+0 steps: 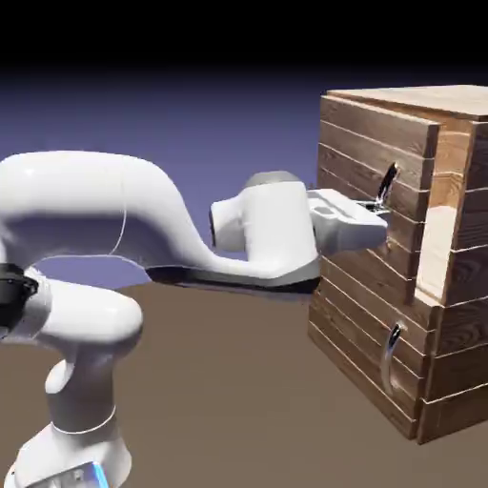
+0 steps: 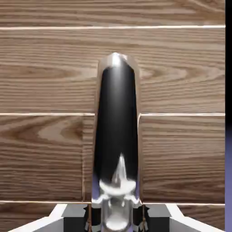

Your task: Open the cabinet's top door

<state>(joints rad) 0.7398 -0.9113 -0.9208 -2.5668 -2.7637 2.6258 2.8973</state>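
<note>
Because your gripper (image 2: 116,218) is clamped on the handle (image 2: 116,122) from both sides, you likely have purchase to pull; the top door (image 1: 370,143), exterior view's right, stands ajar, near edge off the cabinet (image 1: 457,372).

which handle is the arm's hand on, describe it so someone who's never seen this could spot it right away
Find the brown plank cabinet right of the white arm in the exterior view. On its upper door, which stands slightly open, is a curved silver-black handle. Unlike the similar handle below, this one has the hand closed on it.
</note>
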